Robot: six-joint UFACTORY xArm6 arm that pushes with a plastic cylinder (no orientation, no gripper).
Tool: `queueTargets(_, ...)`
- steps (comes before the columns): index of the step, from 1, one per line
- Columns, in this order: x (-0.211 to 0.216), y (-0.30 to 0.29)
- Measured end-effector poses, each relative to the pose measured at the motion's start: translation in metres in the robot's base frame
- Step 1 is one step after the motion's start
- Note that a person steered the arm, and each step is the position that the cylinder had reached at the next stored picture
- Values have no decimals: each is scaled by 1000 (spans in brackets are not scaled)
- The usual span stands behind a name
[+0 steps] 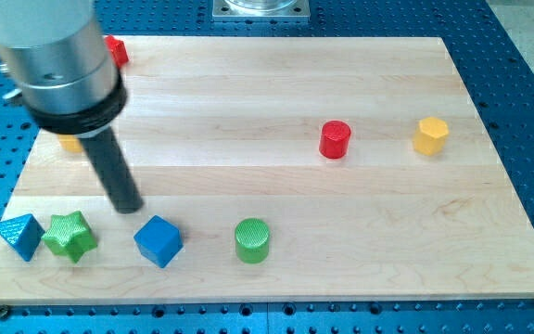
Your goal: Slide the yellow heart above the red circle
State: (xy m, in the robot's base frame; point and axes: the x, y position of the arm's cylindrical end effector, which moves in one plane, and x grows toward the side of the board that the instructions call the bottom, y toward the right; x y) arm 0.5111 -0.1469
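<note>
The red circle (336,140) stands right of the board's middle. A yellow block (69,144) shows at the view's left, mostly hidden behind my arm; its shape cannot be made out. A second yellow block (430,135), which looks hexagonal, sits to the right of the red circle. My tip (131,207) rests on the board at the lower left, below and right of the hidden yellow block and just above and left of the blue cube (158,240), touching neither.
A blue triangle (21,236), a green star (70,236) and a green circle (252,240) line the board's bottom edge with the blue cube. A red block (117,50) sits at the top left, partly hidden by the arm. Blue perforated table (527,56) surrounds the board.
</note>
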Motion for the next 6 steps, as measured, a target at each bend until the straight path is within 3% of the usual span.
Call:
queueTargets(2,-18,70)
queueTargets(6,-33,85)
